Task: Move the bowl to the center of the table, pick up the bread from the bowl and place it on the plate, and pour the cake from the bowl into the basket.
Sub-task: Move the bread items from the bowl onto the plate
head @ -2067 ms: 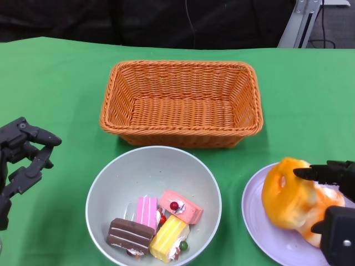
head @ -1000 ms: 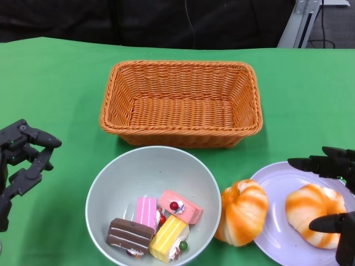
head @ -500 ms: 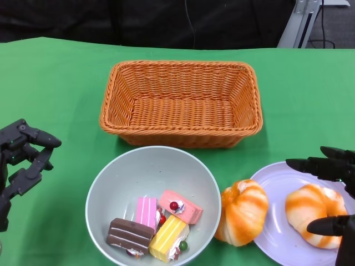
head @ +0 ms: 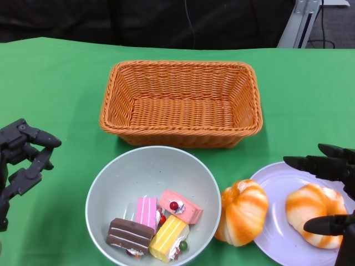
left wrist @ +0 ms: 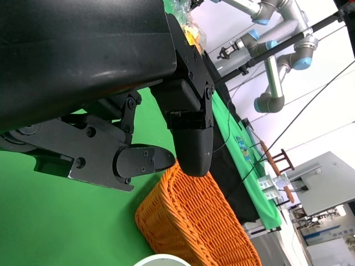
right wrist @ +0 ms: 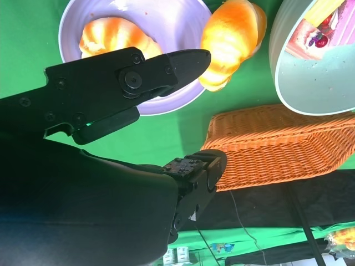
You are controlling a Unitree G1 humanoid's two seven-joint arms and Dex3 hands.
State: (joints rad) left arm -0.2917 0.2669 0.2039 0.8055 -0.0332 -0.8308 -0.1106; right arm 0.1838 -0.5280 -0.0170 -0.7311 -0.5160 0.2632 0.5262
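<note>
A grey bowl (head: 111, 183) sits at the front centre of the green table with several cake pieces (head: 155, 221) in it. An orange wicker basket (head: 181, 103) stands behind it. At the front right a lilac plate (head: 272, 233) carries one orange bread (head: 313, 213); a second bread (head: 243, 211) lies off the plate, against its rim and beside the bowl. My right hand (head: 333, 208) hovers over the plate, fingers apart, holding nothing. My left hand (head: 22, 160) waits shut at the table's left. The right wrist view shows the plate (right wrist: 166, 100), both breads (right wrist: 230, 39) and the bowl (right wrist: 310, 77).
The basket (right wrist: 283, 141) is empty. Green cloth covers the table, with black backdrop behind. A metal stand (head: 299, 22) stands at the far right corner. The left wrist view shows the basket (left wrist: 194, 221) and robot arms in the room beyond.
My right hand let go of the bread it held over the plate; that bread now lies off the plate's rim beside the bowl, and another bread shows on the plate. The left hand is still.
</note>
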